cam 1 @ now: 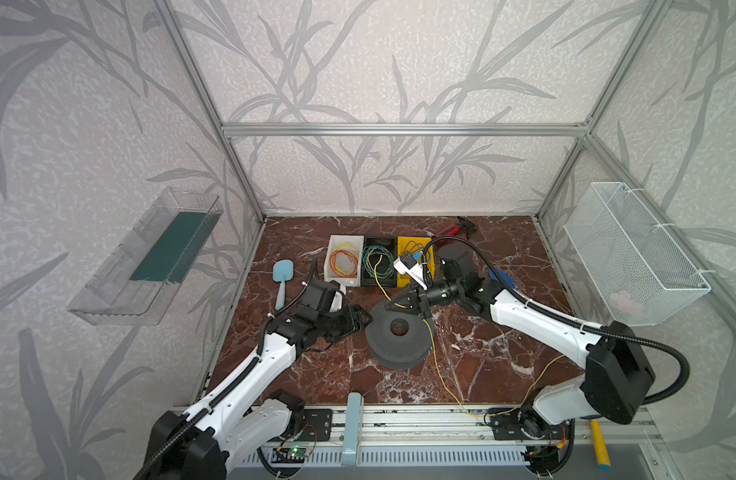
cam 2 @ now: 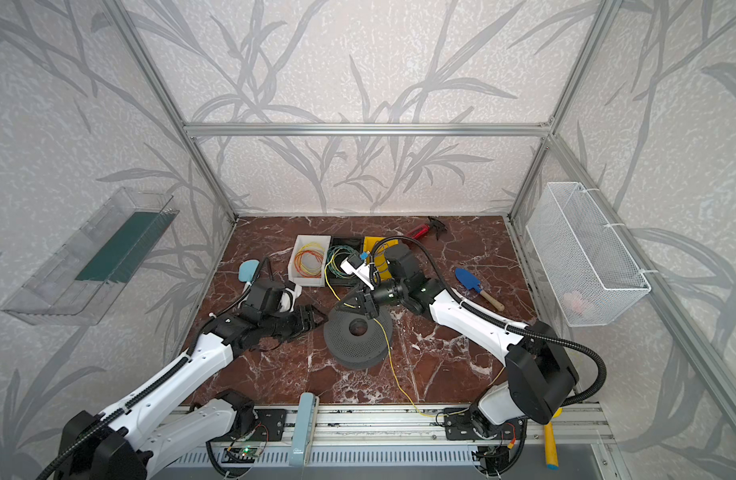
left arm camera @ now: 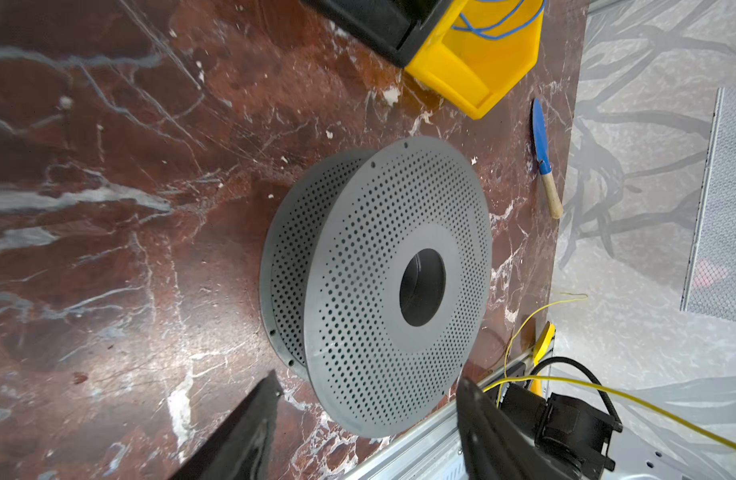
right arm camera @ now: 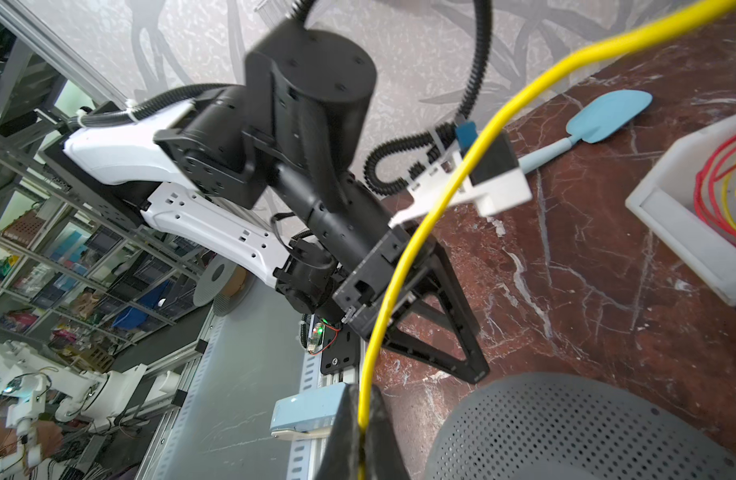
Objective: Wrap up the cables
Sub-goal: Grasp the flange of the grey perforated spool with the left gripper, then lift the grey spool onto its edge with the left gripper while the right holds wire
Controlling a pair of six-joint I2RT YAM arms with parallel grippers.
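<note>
A: Yellow and string-thin, the cable (right arm camera: 416, 245) (cam 1: 436, 363), where is it?

B: One end lies in the black bin (cam 1: 379, 284) among green and blue wires. From there it runs to the right gripper (cam 1: 386, 306), crosses the right edge of the grey perforated spool (cam 1: 383, 345) and trails over the marble tabletop (cam 1: 316, 374). It passes over the front rail (cam 1: 420, 415) and curls up beside the right arm's base.

A: State of the right gripper?

B: Clenched on the cable. In the right wrist view the wire comes straight out from between the closed fingers (right arm camera: 343, 444). In both top views it hovers over the spool's back-left rim.

A: And the left gripper (left arm camera: 368, 378)?

B: Released, jaws wide apart, grasping nothing. Its tips point at the spool's left rim, just beside it. Touching or not, cannot tell.

A: Spool pose?

B: Flat on the tabletop, mid-table, hub hole facing up.

A: Other stuff, quick.

B: The white bin (cam 1: 345, 282) holds red, orange and yellow coils and sits left of the black bin, right against it. The yellow bin (left arm camera: 474, 62) is on the black bin's other side with blue wire in it, and in the top views the right wrist camera partly hides it. A light blue spatula (cam 1: 282, 274) lies left of the white bin. A blue trowel (cam 2: 468, 280) with a wooden handle lies behind the right arm's forearm.
</note>
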